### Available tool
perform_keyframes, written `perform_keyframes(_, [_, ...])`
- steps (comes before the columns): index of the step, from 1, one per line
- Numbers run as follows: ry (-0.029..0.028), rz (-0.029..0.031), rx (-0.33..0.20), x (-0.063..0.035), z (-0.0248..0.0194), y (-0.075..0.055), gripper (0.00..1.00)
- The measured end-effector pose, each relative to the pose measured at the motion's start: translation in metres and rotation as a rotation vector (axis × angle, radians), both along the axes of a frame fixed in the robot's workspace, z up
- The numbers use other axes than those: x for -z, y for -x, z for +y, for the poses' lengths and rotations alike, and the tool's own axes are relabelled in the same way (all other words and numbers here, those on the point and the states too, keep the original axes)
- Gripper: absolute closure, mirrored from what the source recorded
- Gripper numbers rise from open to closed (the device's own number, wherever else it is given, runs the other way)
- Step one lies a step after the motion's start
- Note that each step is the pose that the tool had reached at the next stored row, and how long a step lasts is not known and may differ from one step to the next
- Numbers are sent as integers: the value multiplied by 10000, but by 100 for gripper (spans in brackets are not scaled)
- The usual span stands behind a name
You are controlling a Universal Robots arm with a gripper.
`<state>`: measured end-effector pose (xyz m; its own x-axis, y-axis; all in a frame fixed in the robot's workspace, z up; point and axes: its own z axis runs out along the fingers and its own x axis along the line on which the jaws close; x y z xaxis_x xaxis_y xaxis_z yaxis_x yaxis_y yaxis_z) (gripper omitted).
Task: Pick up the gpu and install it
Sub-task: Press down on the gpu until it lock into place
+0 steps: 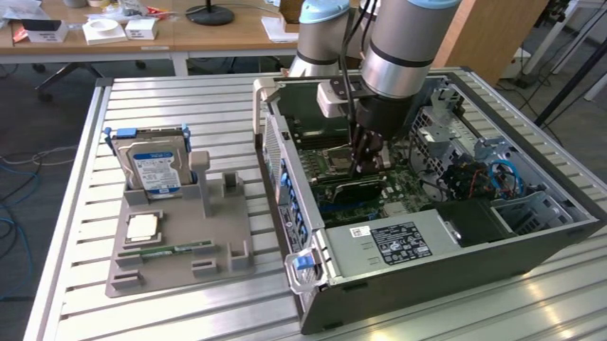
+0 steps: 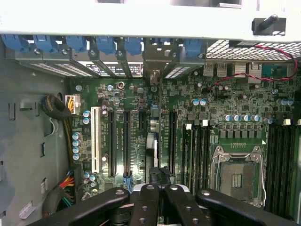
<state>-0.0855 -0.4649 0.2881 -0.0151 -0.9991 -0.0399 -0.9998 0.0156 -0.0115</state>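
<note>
Where it stands: black gpu (image 1: 353,186) (edge-on).

A hard drive (image 1: 155,168) and memory stick (image 1: 176,249) occupy the grey holder (image 1: 224,234).

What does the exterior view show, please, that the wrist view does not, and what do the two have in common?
Exterior view alone: the grey parts holder on the slatted table, carrying the silver hard drive, a processor chip and a green memory stick; also the arm reaching down into the open computer case.

Wrist view alone: close detail of the expansion slots, the blue latches along the case's rear edge and a red wire.

Both: the shut pincer over the motherboard, the gpu under it, and the empty processor socket.
</note>
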Motion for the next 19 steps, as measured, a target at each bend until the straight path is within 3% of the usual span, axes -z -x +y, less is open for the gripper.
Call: perform_keyframes(19, [1,1,0,50,0,0,90])
